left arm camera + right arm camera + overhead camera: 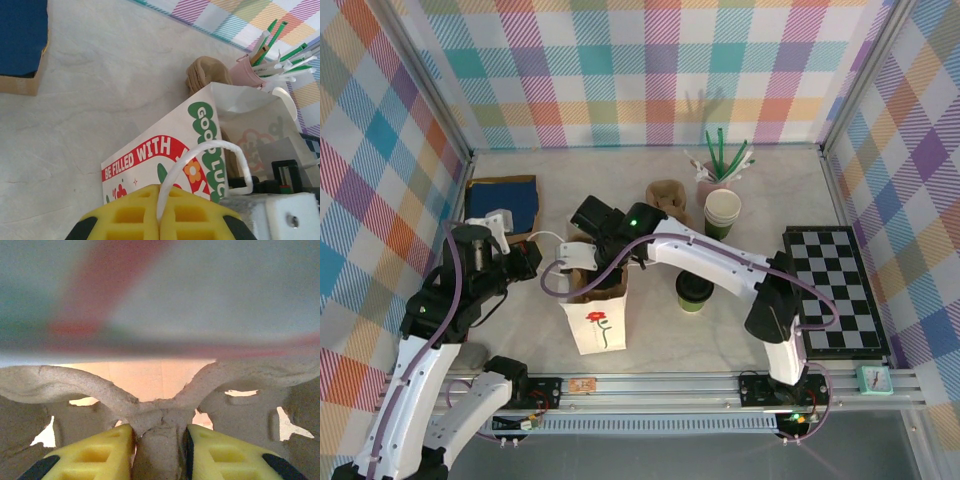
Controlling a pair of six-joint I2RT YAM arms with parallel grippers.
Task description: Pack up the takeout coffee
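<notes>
Left pincer (159, 200) clamps bag handle (220, 143); right pincer (160, 440) grasps pulp carrier (160, 410) (takeout coffee (695, 292): probably light, crushable, grip mid-wall).

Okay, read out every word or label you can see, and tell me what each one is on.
"BE FILLED WITH J", cut off by the gripper: red banner on the white paper bag.
"GOOD LUC", cut off: green patch on the same bag.
Small teal clock: face too small to read.
Print inside the bag: too faint to read.

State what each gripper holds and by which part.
Left gripper pinches the white paper bag by its loop handle; right gripper clamps the pulp cup carrier by its central rib.
</notes>
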